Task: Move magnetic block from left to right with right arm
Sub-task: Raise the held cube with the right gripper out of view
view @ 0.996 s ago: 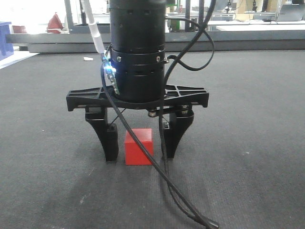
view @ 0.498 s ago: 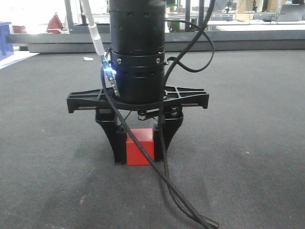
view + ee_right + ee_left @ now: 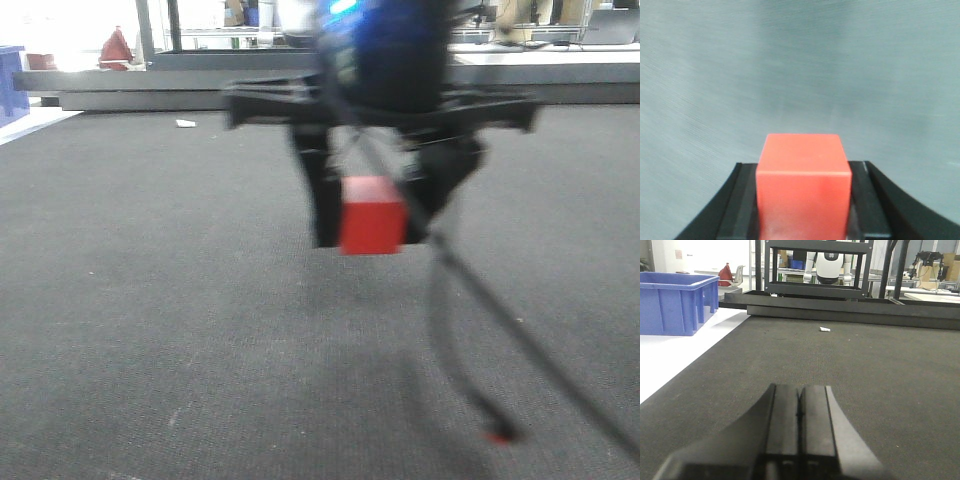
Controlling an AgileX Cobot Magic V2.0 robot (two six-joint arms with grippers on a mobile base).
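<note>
The right tool (image 3: 376, 232) is clamped on the magnetic block (image 3: 372, 214), its black fingers (image 3: 742, 205) pressed against two opposite sides of the red cube. The block hangs clear of the desk's dark mat (image 3: 200, 330), well short of the far edge; the front view is blurred. The left tool (image 3: 799, 410) is empty, its fingers pressed together over the mat. A blue crate (image 3: 675, 302) stands beyond the mat's left edge.

The black plastic gripper on the right arm (image 3: 372, 238) has a wide flat crossbar (image 3: 262, 100), a blurry blue light (image 3: 345, 8) up top and loose black cables (image 3: 437, 310). The left arm's black flat-fingered gripper (image 3: 799, 410) looks plain.
</note>
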